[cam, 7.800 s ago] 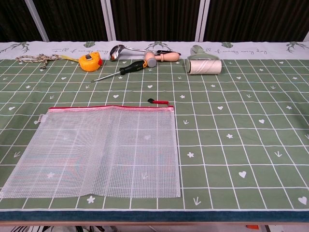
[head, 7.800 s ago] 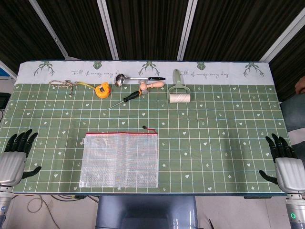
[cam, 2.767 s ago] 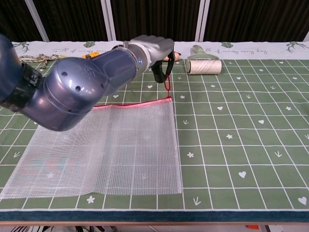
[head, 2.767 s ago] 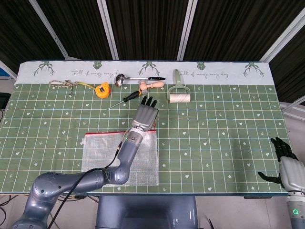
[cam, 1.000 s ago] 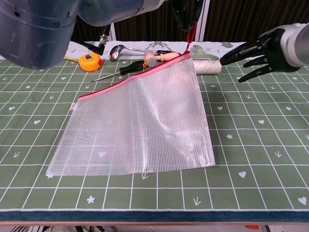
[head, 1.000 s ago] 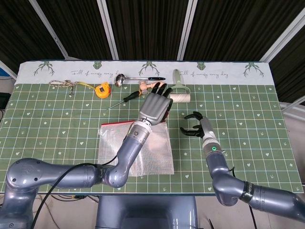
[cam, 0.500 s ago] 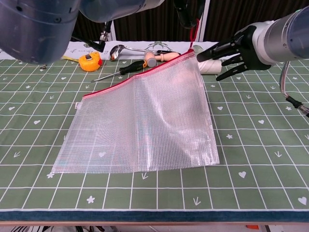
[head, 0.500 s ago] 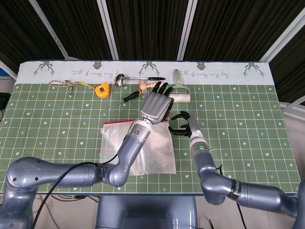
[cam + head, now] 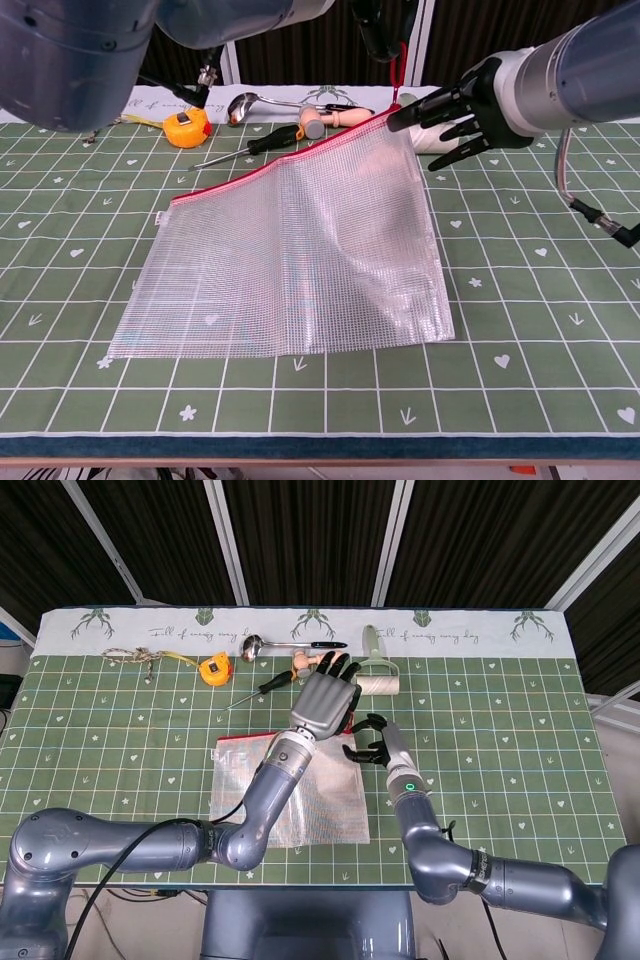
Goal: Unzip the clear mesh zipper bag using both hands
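The clear mesh zipper bag (image 9: 300, 250) is lifted at its far right corner, and its near edge lies on the green mat. Its red zipper edge (image 9: 270, 160) slopes up to the right. My left hand (image 9: 325, 702) is above that corner and pinches the red pull cord (image 9: 400, 62), which hangs taut; in the chest view only the left hand's (image 9: 385, 25) underside shows at the top edge. My right hand (image 9: 465, 105) has its fingers spread and holds nothing, with its fingertips (image 9: 395, 122) right at the raised corner. I cannot tell if they touch it.
Along the far side lie a yellow tape measure (image 9: 185, 128), a ladle (image 9: 245, 103), a screwdriver (image 9: 255, 145), a wooden-handled tool (image 9: 335, 118) and a lint roller (image 9: 435, 140), partly behind my right hand. A rope (image 9: 135, 658) lies far left.
My right hand has moved left, from just beside the bag to its raised corner. The left hand and the lifted bag have hardly shifted.
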Robot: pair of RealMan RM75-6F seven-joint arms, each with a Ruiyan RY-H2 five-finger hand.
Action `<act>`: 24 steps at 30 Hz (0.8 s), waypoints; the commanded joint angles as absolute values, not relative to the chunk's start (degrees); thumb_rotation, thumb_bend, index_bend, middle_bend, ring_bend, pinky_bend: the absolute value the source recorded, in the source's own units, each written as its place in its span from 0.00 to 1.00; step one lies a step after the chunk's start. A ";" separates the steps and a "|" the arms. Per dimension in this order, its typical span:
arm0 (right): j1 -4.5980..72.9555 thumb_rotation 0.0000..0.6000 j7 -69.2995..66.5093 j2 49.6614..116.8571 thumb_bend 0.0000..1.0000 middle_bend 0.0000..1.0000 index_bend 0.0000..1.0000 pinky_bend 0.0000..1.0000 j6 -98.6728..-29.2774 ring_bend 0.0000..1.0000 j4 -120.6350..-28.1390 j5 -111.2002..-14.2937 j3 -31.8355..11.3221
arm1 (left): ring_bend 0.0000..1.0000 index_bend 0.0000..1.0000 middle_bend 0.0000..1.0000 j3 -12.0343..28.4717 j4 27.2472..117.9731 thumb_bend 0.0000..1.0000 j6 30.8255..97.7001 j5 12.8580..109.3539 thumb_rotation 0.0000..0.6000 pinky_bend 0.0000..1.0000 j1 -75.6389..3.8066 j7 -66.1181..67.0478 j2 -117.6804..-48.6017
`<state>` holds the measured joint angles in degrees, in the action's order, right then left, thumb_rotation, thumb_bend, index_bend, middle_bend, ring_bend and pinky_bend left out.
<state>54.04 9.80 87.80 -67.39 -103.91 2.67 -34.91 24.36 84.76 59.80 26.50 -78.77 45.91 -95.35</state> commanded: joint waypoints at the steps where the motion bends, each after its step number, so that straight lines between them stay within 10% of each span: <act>1: 54.20 1.00 10.03 88.01 0.39 0.12 0.47 0.27 -67.42 0.06 -103.57 3.06 -35.33 | 0.00 0.60 0.15 24.21 84.87 0.46 59.84 26.62 1.00 0.00 -78.84 45.81 -95.21; 24: 53.86 1.00 11.29 88.80 0.47 0.15 0.58 0.27 -67.52 0.07 -102.24 4.30 -37.24 | 0.00 0.60 0.15 23.74 85.35 0.46 60.37 26.05 1.00 0.00 -79.69 45.16 -94.64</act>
